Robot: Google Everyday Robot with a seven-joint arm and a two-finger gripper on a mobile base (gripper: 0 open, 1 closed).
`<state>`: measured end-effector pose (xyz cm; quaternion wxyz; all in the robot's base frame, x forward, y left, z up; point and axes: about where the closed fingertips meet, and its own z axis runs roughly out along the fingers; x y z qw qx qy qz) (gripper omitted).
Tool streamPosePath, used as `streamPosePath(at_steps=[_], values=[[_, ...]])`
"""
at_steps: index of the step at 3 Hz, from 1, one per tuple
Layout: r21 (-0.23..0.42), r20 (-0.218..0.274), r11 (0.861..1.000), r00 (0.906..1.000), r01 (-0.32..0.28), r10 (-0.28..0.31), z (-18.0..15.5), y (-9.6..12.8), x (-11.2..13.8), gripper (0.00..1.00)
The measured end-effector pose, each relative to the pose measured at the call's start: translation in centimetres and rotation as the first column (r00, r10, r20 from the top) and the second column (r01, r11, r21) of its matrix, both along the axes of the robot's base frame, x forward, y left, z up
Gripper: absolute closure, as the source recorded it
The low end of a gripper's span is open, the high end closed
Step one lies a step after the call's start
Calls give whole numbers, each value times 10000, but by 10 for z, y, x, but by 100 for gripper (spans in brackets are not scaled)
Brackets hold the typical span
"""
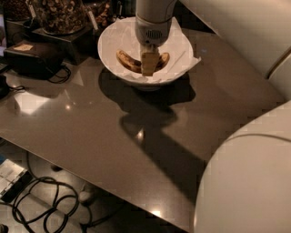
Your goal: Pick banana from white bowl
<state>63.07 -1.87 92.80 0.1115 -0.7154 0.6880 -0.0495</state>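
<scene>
The robot's gripper [149, 68] reaches straight down into the white bowl [111, 42] at the far side of a dark, glossy table [91, 123], seen in the single camera view. The gripper's tip sits over the middle of the banana [127, 61], hiding that part of the fruit, and whether it is clasping the banana or merely set against it cannot be told from this angle. The banana, yellow-brown with dark blotches, lies curved across the bottom of the bowl, its two ends showing on either side of the gripper. Crumpled white paper [185, 58] lines the bowl and spills over its right rim. The pale wrist housing [153, 18] stands upright above the bowl, and bowl and arm throw a long shadow across the tabletop toward the camera. A large rounded section of the robot's cream-coloured arm [250, 182] fills the lower right corner. Glass jars of nuts [59, 13] stand on a dark stand [68, 38] behind and to the left of the bowl, and a black case [31, 57] rests just beside them. Black cables [41, 209] loop on the floor beyond the table's near-left edge.
</scene>
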Motion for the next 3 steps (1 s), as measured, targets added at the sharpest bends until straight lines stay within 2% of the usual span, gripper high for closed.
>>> streamPosePath(at_steps=[1,2,3], values=[[-295,578,9996,9983,-54,71,33,10,-39,100],[-183,611,9998,9981,-63,74,33,11,-41,100],[169,442,9998,9990,-84,77,36,15,-66,100]])
